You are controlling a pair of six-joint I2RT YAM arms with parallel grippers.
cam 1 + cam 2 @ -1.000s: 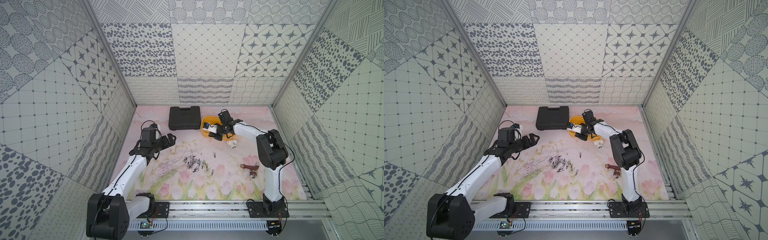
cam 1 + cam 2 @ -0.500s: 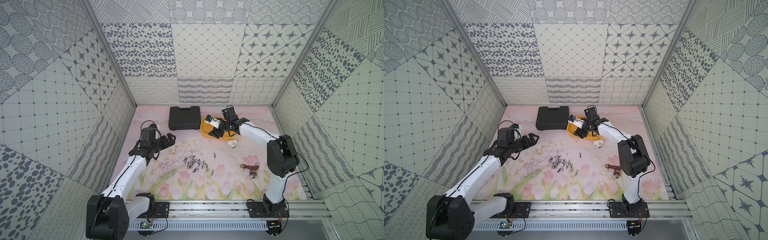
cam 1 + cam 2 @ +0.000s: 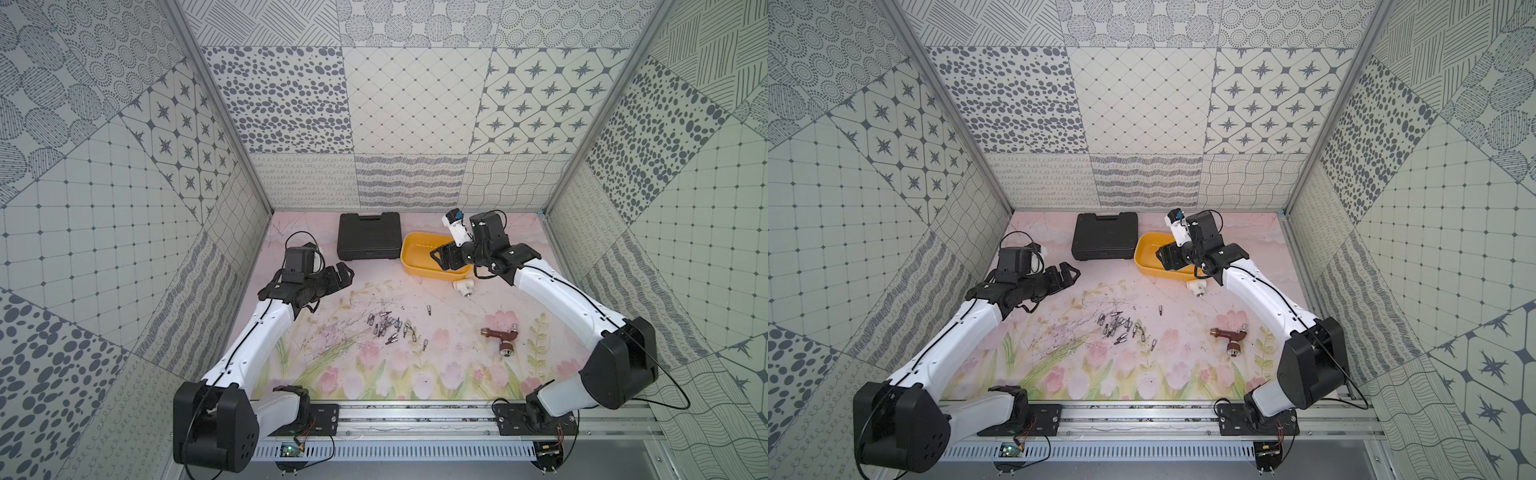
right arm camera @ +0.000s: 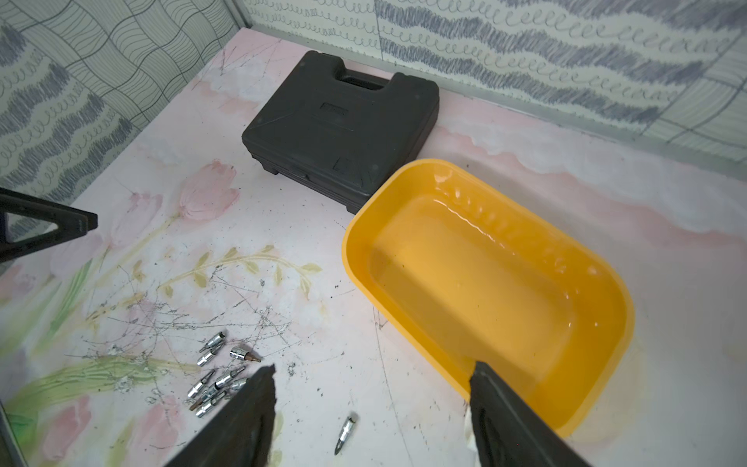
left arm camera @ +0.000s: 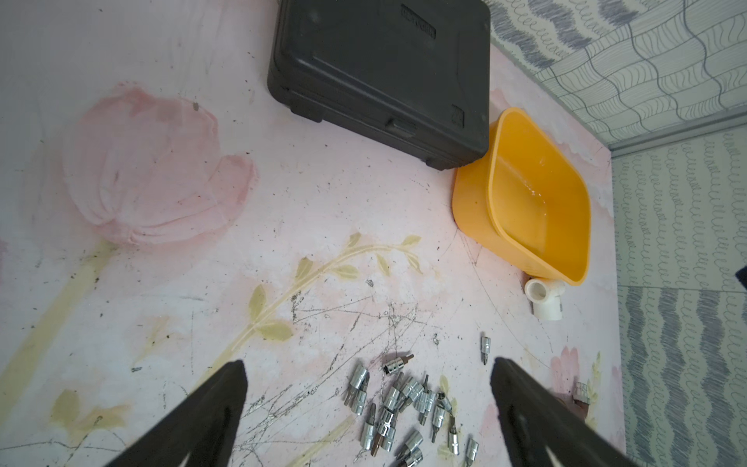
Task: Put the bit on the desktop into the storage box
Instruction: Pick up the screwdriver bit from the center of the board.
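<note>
I see the bits (image 5: 410, 390) heaped on the floral mat (image 3: 332, 374), with 1 stray bit (image 4: 345, 432) lying apart from them, nearer the yellow storage box (image 3: 415, 253). The box sits just beside the black tool case (image 3: 369, 236). My right gripper (image 4: 374, 368) hangs over the box's near rim, its 2 fingers spread apart. My left gripper (image 5: 368, 364) hovers near the heap, fingers wide apart.

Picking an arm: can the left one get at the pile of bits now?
Probably yes: the left gripper is open, the pile of bits lies on bare mat ahead of it, nothing between; the right gripper is by the storage box.
</note>
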